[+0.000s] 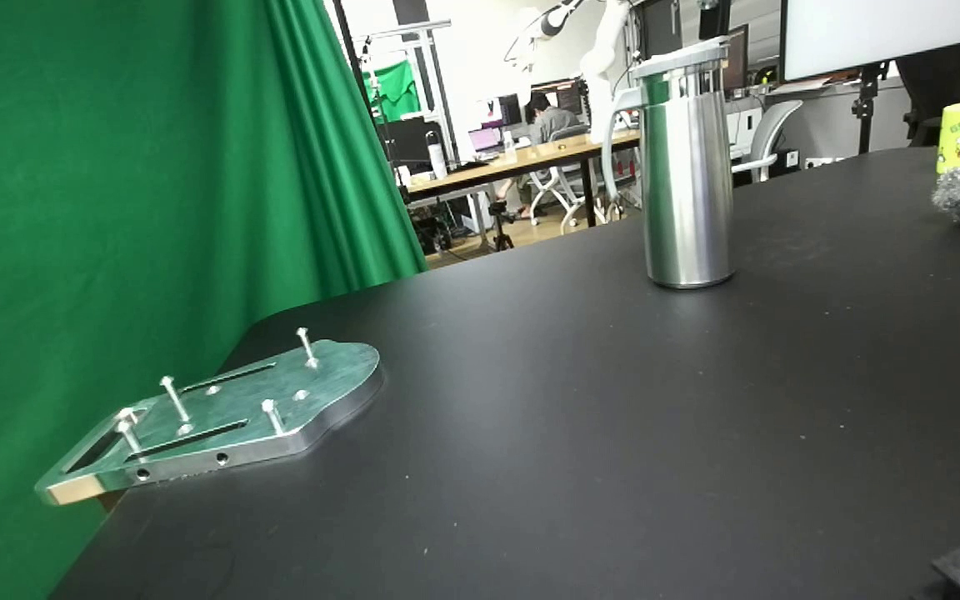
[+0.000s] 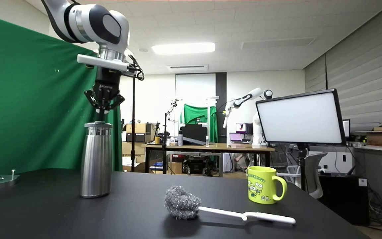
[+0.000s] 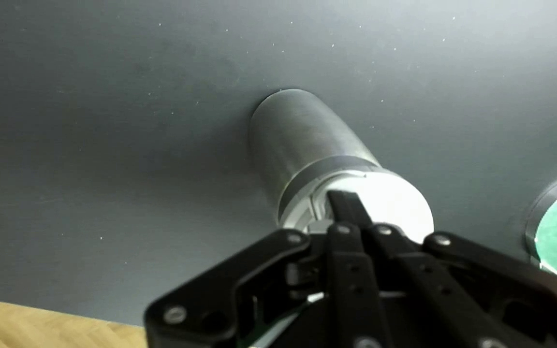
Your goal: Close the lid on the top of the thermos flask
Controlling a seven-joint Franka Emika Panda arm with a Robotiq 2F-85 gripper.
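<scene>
Sitting beneath the end effector (image 2: 100, 117), whose fingers (image 3: 348, 208) are pressed together over its one lid (image 2: 91, 125), one flask (image 2: 97, 162) stands upright on the bench (image 2: 138, 219) — long axis vertical, lid end up, one handle (image 1: 607, 154) out to the side — alongside one mug (image 2: 261, 186), one brush (image 2: 183, 204) and one pegged plate (image 1: 251, 401).

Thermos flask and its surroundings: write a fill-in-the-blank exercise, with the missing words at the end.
The gripper is ______, not below, the thermos flask.
In both exterior views, the mug appears to the ______ of the thermos flask.
The curtain is coloured ______.
The wiry scrubber has a handle coloured ______.

Missing words: above; right; green; white.
</scene>
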